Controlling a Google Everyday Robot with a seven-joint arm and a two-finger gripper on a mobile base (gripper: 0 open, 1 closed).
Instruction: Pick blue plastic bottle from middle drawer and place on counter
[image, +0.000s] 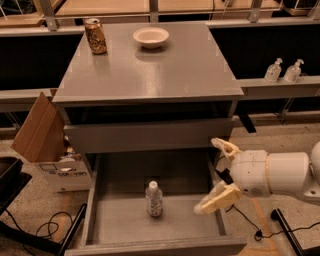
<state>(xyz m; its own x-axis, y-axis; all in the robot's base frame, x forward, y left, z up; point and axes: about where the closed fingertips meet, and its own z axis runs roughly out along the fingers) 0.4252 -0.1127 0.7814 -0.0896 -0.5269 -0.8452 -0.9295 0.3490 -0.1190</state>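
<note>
The blue plastic bottle (154, 199), clear with a white cap and whitish label, stands upright in the middle of the pulled-out middle drawer (90, 216). My gripper (220, 174) is open and empty, its cream fingers (218, 200) spread one above the other. It hovers over the drawer's right wall, to the right of the bottle and apart from it, pointing left. The white arm reaches in from the right edge. The grey counter (165, 70) tops the cabinet above.
A golden-brown can (95, 36) and a white bowl (151, 37) stand at the back of the counter. A shut drawer front (147, 135) sits above the open drawer. Two pump-top dispenser bottles (283, 70) stand on a ledge at right. A cardboard box (41, 132) and cables lie on the floor at left.
</note>
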